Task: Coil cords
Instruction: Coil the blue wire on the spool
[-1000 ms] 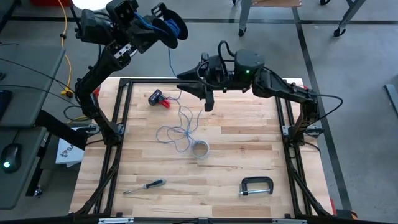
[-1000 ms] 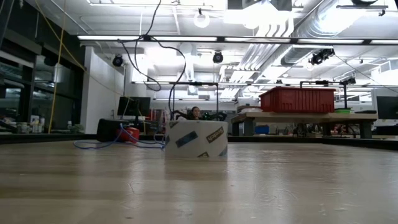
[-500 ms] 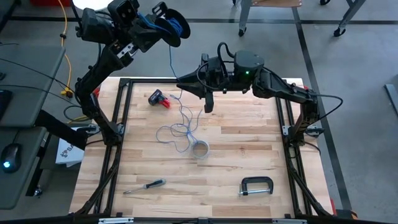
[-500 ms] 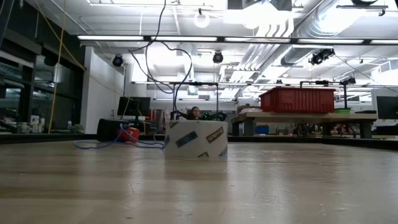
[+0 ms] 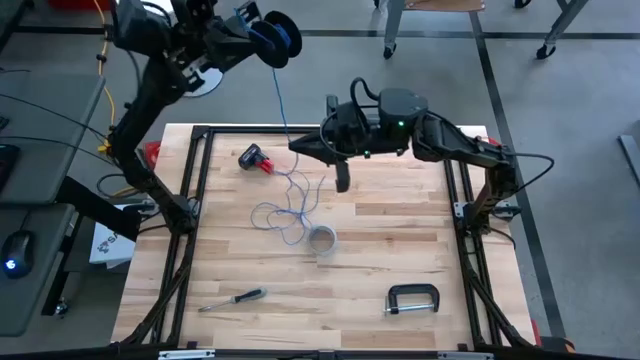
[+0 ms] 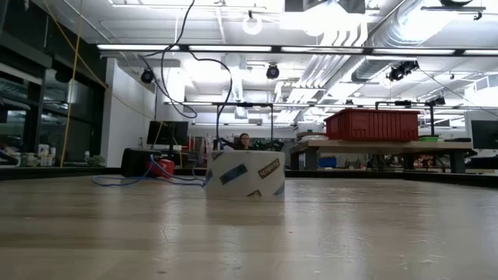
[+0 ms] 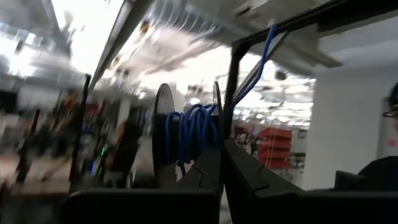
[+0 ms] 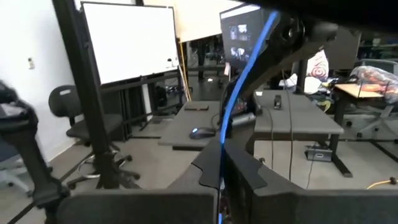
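Note:
A blue cord runs from a reel held high beyond the table's far left corner, down to loose loops lying on the wooden table. My left gripper is shut at the reel, on which several blue turns are wound. My right gripper points toward the table's left, above the far middle of the table, and is shut on the cord's hanging stretch. My left gripper pinches the reel at the rim of one of its thin discs, between its two shut fingers. The reel is lifted clear, high above the table, and the cord leaves it slanting away. My right gripper pinches the blue cord between its two fingers, a single strand. The fingers lie level, coming from the table's right, across the cord. Above the fingers the cord runs straight up toward the reel; below them it drops slack to the loops on the table.
A white tape roll stands beside the loops. A red and black tool lies at the far left, a screwdriver at the near left, a C-clamp at the near right. A black frame borders the table.
My left arm has swung the reel slightly farther beyond the table's far edge. My right gripper has shut on the blue cord and come slightly toward the near edge. The stretch between reel and right gripper now runs straighter.

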Tool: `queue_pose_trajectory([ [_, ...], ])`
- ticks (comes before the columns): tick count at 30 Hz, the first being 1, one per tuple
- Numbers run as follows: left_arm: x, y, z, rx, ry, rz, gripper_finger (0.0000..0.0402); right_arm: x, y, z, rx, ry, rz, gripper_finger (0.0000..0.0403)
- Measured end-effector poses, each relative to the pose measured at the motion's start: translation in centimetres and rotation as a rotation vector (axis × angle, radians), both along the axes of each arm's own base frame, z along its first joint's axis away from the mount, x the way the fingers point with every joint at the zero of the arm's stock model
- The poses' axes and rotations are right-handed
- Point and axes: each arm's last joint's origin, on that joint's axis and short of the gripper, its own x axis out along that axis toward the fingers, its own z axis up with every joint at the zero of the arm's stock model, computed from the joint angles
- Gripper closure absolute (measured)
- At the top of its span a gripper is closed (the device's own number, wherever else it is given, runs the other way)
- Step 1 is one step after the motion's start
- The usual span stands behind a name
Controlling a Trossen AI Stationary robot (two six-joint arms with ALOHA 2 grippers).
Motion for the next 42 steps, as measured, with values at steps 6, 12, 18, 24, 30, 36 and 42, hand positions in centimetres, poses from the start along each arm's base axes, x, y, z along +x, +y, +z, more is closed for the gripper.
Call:
queue_pose_trajectory([
  [6, -1.8, 0.5, -1.1, -0.108, 0.227, 0.015, 0.0401, -1.5, 0.0, 0.8, -0.021, 0.0, -0.01, 0.0402],
  [12, -2.3, 0.4, -2.3, -0.244, 0.425, -0.075, 0.0401, -3.1, -0.6, 2.1, -0.04, -0.048, -0.029, 0.0402],
  [18, -1.9, 0.0, -2.8, -0.266, 0.476, -0.122, 0.0401, -3.7, -1.1, 2.6, -0.048, -0.061, -0.045, 0.0403],
  [24, -2.0, -0.1, -3.1, -0.292, 0.543, -0.197, 0.0401, -4.3, -1.1, 2.9, -0.053, -0.065, -0.049, 0.0403],
  [30, -2.0, -0.1, -3.8, -0.33, 0.605, -0.22, 0.0401, -5.1, -1.4, 3.4, -0.085, -0.081, -0.107, 0.0403],
  [36, -0.5, -0.9, -4.7, -0.345, 0.667, -0.284, 0.0401, -5.3, -2.2, 4.0, -0.095, -0.138, -0.137, 0.0403],
  [42, 2.3, -2.2, -5.7, -0.344, 0.723, -0.385, 0.0401, -5.3, -3.0, 4.3, -0.098, -0.172, -0.162, 0.0403],
])
